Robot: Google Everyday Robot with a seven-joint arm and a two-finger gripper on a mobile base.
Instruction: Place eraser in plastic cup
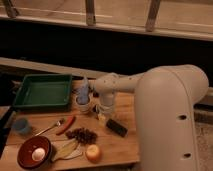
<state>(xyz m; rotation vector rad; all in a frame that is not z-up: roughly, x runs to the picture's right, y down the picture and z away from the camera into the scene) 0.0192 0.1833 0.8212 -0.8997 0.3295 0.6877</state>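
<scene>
Camera view: gripper (103,115) low at table centre, just far-left of eraser (116,127); grip state cannot be told. Eraser flat on wood, plastic cup (21,126) well apart at left edge. Risk: long carry past white cup (83,104) and red chili (66,125) (crowded path), hence bump or drop. No readable writing.

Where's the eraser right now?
In the camera view, the eraser lies on the table, just lower right of the hand, far from the plastic cup at the picture's left.

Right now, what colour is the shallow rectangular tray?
The tray is green, best in camera view; the gripper hangs beside the white cup.
</scene>
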